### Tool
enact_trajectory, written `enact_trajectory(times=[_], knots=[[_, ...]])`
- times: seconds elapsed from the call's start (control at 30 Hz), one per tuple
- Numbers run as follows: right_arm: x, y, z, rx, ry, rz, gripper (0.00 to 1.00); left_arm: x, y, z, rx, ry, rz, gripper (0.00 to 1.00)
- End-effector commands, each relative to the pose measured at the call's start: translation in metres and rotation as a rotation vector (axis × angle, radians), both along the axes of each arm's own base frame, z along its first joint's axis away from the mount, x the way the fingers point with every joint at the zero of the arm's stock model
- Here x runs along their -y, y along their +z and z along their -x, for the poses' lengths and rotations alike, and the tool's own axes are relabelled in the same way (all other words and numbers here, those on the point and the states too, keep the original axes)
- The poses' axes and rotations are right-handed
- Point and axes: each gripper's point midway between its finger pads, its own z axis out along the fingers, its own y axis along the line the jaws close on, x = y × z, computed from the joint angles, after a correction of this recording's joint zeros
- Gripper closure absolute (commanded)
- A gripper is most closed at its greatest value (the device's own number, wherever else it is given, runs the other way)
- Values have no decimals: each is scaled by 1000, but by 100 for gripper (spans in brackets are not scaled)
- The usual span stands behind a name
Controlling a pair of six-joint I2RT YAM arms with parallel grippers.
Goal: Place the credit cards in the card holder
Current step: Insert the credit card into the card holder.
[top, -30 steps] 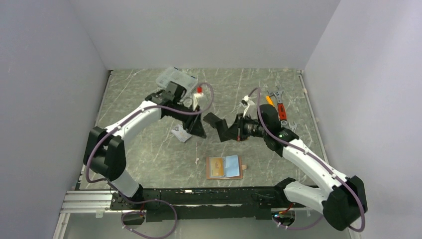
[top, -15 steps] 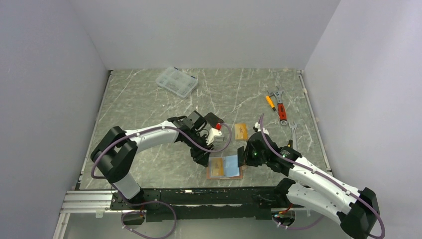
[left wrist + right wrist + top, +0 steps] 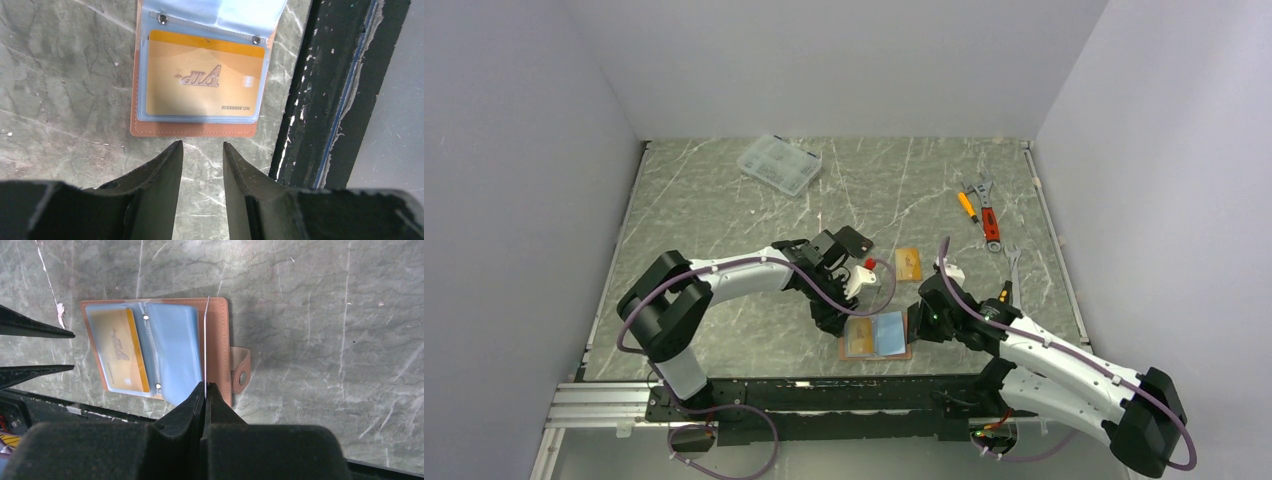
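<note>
The card holder [image 3: 902, 352] lies open near the table's front edge, its clear sleeves [image 3: 220, 335] up and its closing tab [image 3: 241, 369] to the right. An orange-gold card [image 3: 200, 80] sits inside its left clear sleeve. My right gripper [image 3: 205, 385] is shut on a thin pale credit card [image 3: 206, 340], seen edge-on and standing over the holder's right half. My left gripper [image 3: 202, 145] is open and empty, just off the holder's left edge [image 3: 195, 129]. Another orange-gold card [image 3: 908, 264] lies loose on the table behind the holder.
A clear compartment box [image 3: 778, 165] stands at the back left. Wrenches and a screwdriver [image 3: 984, 210] lie at the back right, with one more wrench [image 3: 1012, 262] nearer. The black rail [image 3: 310, 100] of the table's front edge runs right beside the holder.
Both grippers have come from mid-table down to the open holder. The silver card that lay by the left gripper is gone from there. The left jaws have narrowed slightly.
</note>
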Motion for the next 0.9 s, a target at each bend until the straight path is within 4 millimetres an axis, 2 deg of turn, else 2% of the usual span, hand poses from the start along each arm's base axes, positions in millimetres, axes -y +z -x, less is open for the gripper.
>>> enact_trajectory(times=[0.0,0.33,0.67,0.87], knots=[[-10,6,-6,44,1,-50,100,8,-1,-7,37,-21,8,60],[-17,13,-4,71,9,-75,100,8,-5,-9,46,-20,-8,62],[3,23,-6,104,-52,-4,100,8,-3,-8,50,-21,-3,64],[-11,30,-7,120,-15,-59,100,9,-1,-9,55,-25,0,65]])
